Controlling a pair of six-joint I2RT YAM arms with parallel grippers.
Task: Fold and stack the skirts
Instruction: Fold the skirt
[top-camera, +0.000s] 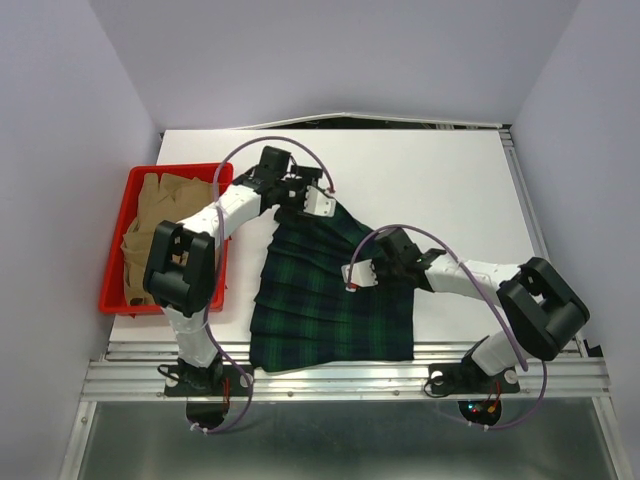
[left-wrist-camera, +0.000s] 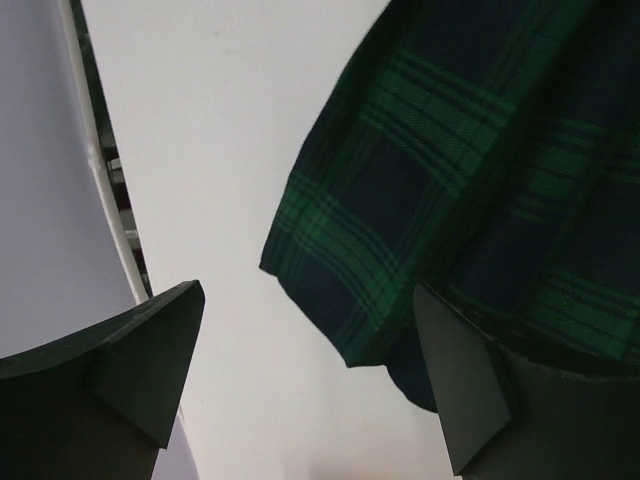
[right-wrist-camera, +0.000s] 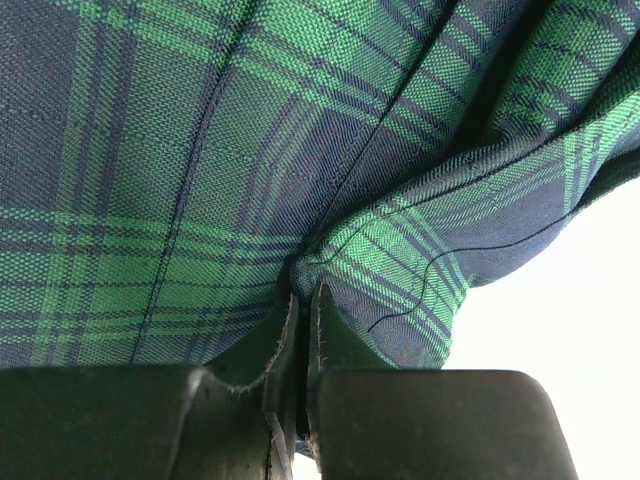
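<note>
**Near edge.** A metal rail (top-camera: 340, 375) runs along the front of the white surface (top-camera: 450, 190) and carries the bases of both arms.

**Skirt.** The skirt (top-camera: 330, 300) lies flat just beyond the rail. It is pleated plaid in dark blue and green. Its wide hem reaches the near edge of the surface, and the cloth narrows toward its far end, left of centre.

**Right arm.** The right arm (top-camera: 480, 280) reaches leftward from its base to the skirt's right side, about halfway along the cloth. The right jaws are clenched on a raised fold of the plaid. In the wrist view the two fingers (right-wrist-camera: 430, 420) meet, with the pinched cloth (right-wrist-camera: 300, 290) rising from the seam between them.

**Left arm.** The left arm (top-camera: 235, 205) extends away from its base and then rightward, ending over the skirt's narrow far end. The left jaws are released and spread wide. In the wrist view the fingers (left-wrist-camera: 110, 370) stand well apart with bare surface between them. A corner of the skirt (left-wrist-camera: 350, 290) lies beside the right-hand finger, but I cannot tell if they touch.

**Bin.** A red bin (top-camera: 114, 250) sits at the left edge of the surface, apart from the skirt, and holds crumpled tan cloth (top-camera: 150, 215). From above, the left arm's elbow overlaps its near right corner.

**Far side.** Pale walls (top-camera: 330, 60) enclose the surface.
</note>
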